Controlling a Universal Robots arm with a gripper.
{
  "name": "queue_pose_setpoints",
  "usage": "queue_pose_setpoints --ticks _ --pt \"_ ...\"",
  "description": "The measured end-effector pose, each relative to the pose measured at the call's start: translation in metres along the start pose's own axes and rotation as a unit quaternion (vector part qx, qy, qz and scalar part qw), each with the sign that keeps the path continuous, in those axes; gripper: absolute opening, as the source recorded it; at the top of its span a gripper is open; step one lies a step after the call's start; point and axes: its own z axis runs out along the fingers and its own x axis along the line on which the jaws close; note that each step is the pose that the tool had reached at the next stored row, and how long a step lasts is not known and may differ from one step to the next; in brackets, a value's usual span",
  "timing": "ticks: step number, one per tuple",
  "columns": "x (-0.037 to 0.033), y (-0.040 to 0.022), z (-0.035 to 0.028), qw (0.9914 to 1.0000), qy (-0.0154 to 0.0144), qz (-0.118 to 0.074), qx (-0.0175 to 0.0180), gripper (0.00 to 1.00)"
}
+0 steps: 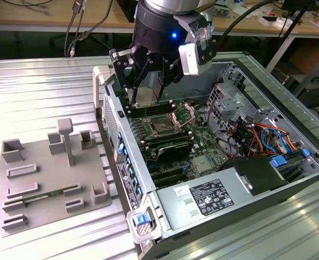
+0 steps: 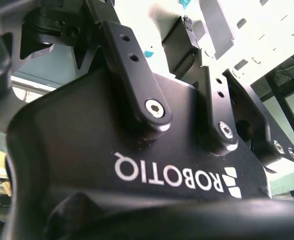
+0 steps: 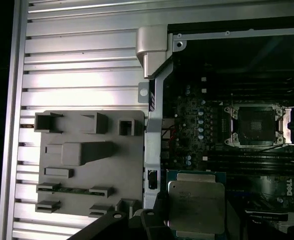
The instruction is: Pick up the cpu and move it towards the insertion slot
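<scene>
First wrist view shows the cpu [image 3: 195,206] pinched in the jaws, lifted over the open computer case [image 3: 156,100]. Carrying is under way; the insertion slot [image 3: 255,125] lies near, so the next move likely calls for careful alignment above it.

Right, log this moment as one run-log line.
gripper: shut on cpu | position: above open computer case, cpu lifted | insertion slot: open, empty | grey tray: cpu gone

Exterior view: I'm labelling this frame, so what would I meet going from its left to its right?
Grey tray → cpu held in the gripper → insertion slot → blue cables.
</scene>
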Motion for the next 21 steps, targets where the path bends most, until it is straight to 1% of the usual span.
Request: queue_pose_setpoints --ticks 17,18,20,21 --pt "-0.0129 0.0001 0.0015 1.00000 0.0000 0.000 0.0000 0.55" --pt "-0.0159 0.0001 0.0017 1.00000 0.0000 0.000 0.0000 0.55" --pt "-0.0195 0.0002 0.0019 1.00000 0.0000 0.000 0.0000 0.55" --pt "-0.0230 0.0003 0.0021 1.00000 0.0000 0.000 0.0000 0.55"
